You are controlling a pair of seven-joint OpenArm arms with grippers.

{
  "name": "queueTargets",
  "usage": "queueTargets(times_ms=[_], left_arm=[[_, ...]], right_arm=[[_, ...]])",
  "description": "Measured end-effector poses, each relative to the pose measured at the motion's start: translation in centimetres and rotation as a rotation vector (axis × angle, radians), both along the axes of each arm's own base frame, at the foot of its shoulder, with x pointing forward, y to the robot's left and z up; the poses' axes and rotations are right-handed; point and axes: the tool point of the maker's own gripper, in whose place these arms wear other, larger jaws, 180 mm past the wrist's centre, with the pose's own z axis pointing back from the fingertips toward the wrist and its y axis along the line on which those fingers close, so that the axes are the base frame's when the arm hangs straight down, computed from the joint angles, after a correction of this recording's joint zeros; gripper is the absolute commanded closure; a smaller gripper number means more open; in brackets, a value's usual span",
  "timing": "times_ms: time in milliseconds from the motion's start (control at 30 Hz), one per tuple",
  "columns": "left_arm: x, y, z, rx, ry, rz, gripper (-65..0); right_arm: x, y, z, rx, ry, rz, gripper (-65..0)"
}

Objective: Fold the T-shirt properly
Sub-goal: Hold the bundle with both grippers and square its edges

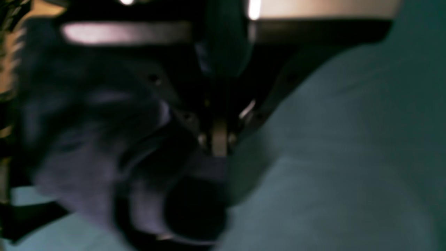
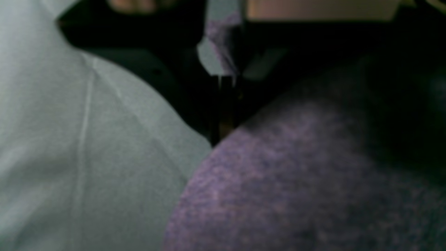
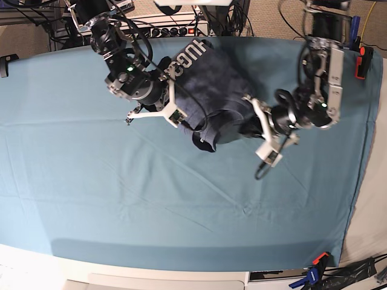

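Left gripper [image 1: 219, 139] first, from its own wrist view: pretty blurry, but the jaws look pinched together on a fold of the heathered dark blue-grey cotton T-shirt [image 1: 87, 146], which bunches up on the left of that view with the teal table cloth [image 1: 331, 157] filling the right.

Right wrist view: the right gripper [image 2: 224, 104] is mostly dark shadow. A strip of shirt fabric seems to run up between the fingers, so I'd call it clamped on cloth, though it's soft focus. Heathered fabric fills the lower right, table cloth the left.

Base view: the shirt sits crumpled at the far middle of the table, white block lettering [image 3: 186, 58] facing up near the far edge. Both arms are at it, one on each side, each holding an edge of the heap.

My read: this is the spreading-out stage, no actual fold made yet. Next move probably needs both grips pulling apart and toward the near side to lay it flat.
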Motion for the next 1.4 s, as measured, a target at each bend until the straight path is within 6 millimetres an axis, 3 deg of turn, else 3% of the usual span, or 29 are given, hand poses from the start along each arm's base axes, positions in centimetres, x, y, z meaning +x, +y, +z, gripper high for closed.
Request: queueTargets(times_ms=[167,333,467,800,933,1067,1267,1400], left_arm=[[-0.4,4.2,-1.1,0.139,0.046,0.010,0.0],[-2.5,6.0,-2.7,0.171,0.119,0.037,0.0],[-6.1,5.2,-4.8,0.130,0.218,0.021,0.0],[-12.0,2.4,-5.4,-0.002,0.306,-0.033,0.0],[-14.3,0.0,-5.4,-0.084,0.346,-0.065,0.0],[-13.7,-2.3,-4.9,-0.132,0.326,-0.072,0.0],[-10.1,-3.3,-3.4,-0.144,0.231,-0.065,0.0],[-9.5,-3.7,-3.1,-0.147,0.211,-0.059,0.0]], right_arm=[[0.3,-0.4,0.0,-0.036,-0.025,-0.007,0.0],[0.9,-1.2,0.2,-0.006,-0.027,-0.061,0.0],[1.2,-2.1,0.3,0.009,-0.020,-0.095,0.0],[1.2,-2.2,0.3,0.018,-0.017,-0.106,0.0],[1.2,-2.2,0.3,0.017,-0.017,-0.106,0.0],[1.2,-2.2,0.3,0.021,-0.016,-0.106,0.0],[1.2,-2.2,0.2,0.019,-0.013,-0.106,0.0],[1.2,-2.2,0.2,0.018,-0.013,-0.107,0.0]])
